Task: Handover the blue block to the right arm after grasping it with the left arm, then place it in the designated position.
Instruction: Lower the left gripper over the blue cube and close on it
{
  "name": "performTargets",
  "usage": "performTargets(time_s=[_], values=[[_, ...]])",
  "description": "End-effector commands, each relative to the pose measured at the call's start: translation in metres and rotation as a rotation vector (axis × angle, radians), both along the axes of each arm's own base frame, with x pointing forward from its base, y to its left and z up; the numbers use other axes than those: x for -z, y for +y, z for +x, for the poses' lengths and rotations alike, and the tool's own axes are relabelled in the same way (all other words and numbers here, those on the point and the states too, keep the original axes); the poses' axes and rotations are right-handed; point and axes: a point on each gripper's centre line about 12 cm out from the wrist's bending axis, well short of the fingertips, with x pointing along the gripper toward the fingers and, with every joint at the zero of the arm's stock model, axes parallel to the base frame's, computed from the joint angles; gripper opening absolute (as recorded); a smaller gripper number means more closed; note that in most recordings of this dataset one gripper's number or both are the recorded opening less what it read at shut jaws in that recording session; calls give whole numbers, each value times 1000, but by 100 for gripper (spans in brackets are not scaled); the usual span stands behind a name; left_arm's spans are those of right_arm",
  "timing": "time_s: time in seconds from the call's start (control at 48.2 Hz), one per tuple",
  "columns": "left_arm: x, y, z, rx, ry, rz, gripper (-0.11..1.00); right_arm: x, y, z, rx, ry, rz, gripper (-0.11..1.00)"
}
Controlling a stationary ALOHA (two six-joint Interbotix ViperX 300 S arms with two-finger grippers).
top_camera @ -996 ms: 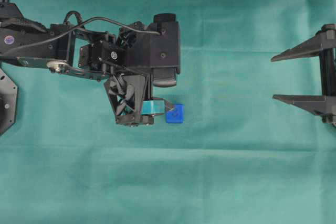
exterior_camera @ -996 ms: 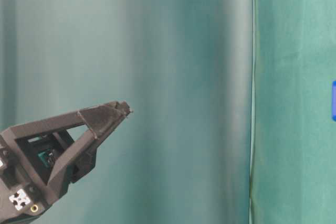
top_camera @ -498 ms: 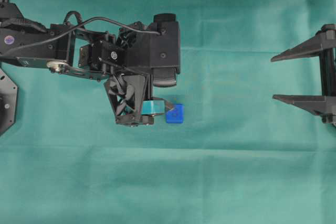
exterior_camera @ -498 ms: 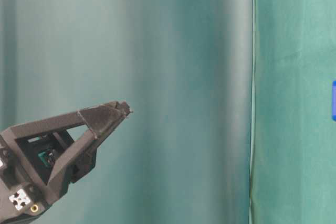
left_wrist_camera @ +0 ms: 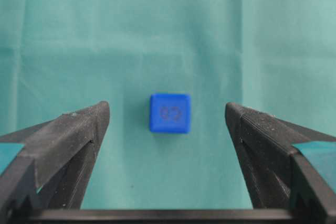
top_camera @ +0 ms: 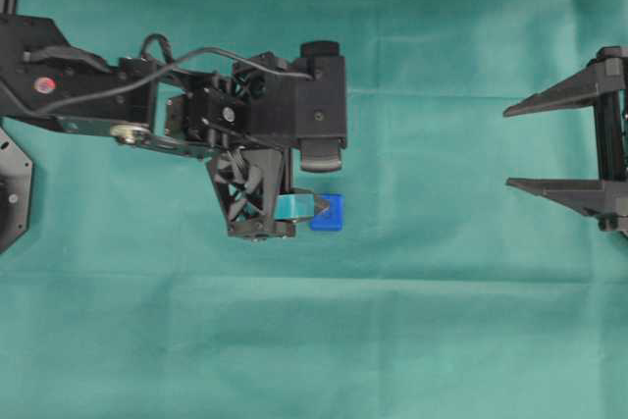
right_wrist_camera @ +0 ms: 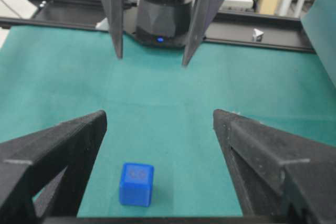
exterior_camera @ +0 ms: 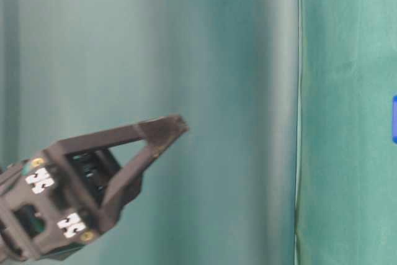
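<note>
Nothing done yet: block sits loose on the green worktop. Left tool wide open, empty, well above it. Right tool open, empty, well apart. Grasp, handover, placement all left. Left wrist view shows block centred between fingers; overhead hides that.

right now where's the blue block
The blue block sits on the green cloth near the middle of the overhead view, untouched well below the left gripper's open jaws.
</note>
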Motion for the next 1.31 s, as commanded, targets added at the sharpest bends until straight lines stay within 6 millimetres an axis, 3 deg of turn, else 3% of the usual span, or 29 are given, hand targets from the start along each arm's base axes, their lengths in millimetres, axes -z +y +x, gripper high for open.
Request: performTargets(time_s=[0.0, 0.415, 0.705, 1.286], values=[[-5, -3, 2, 6, -35, -1, 100, -11, 0, 3, -1, -26, 3, 93], [53, -9, 13, 20, 11, -1, 100, -9, 0, 4, -1, -17, 2, 93], [111, -10, 22, 22, 81, 3, 100, -6, 0, 5, -1, -9, 2, 93], [174, -2, 29, 3, 101, 2, 100, -3, 0, 7, -1, 6, 1, 93]])
